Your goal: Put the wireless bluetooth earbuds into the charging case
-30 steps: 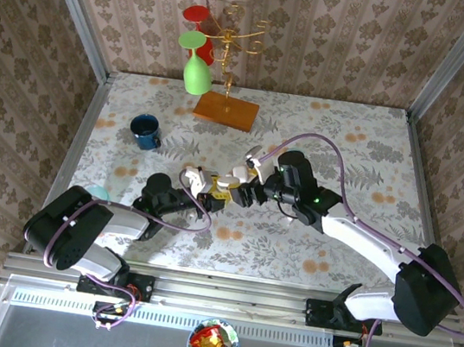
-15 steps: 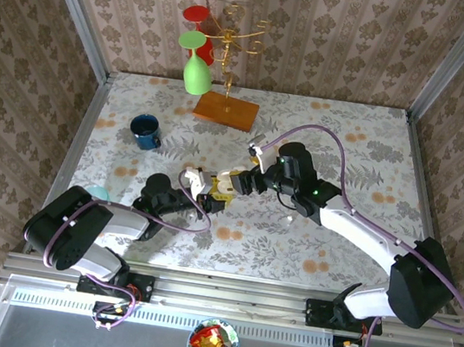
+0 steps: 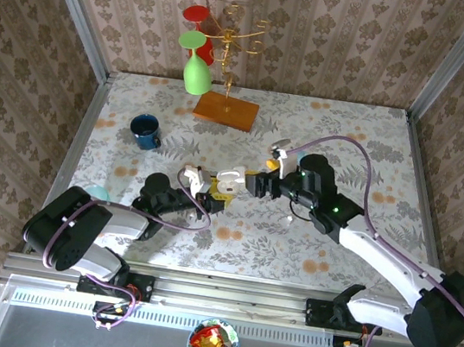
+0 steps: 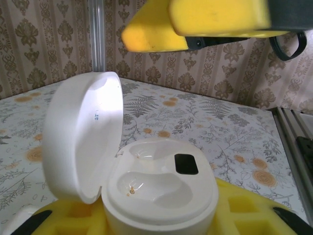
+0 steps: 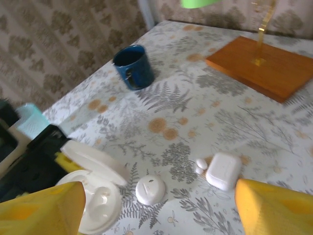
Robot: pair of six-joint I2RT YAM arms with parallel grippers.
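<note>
Left wrist view, left tool (image 4: 156,218) gripping open charging case (image 4: 161,188), tiny blue lid print (image 4: 96,116) unreadable, right tool (image 5: 156,208) spread open

Two black-and-white arms with yellow-tipped tools

The left arm (image 3: 97,225) and right arm (image 3: 381,255) have white shells between black joints, bulkiest nearest the rail (image 3: 223,293). A purple cable (image 3: 342,139) loops along each. The left tool (image 3: 214,195) and right tool (image 3: 254,184) wear yellow pads (image 5: 274,208).
</note>
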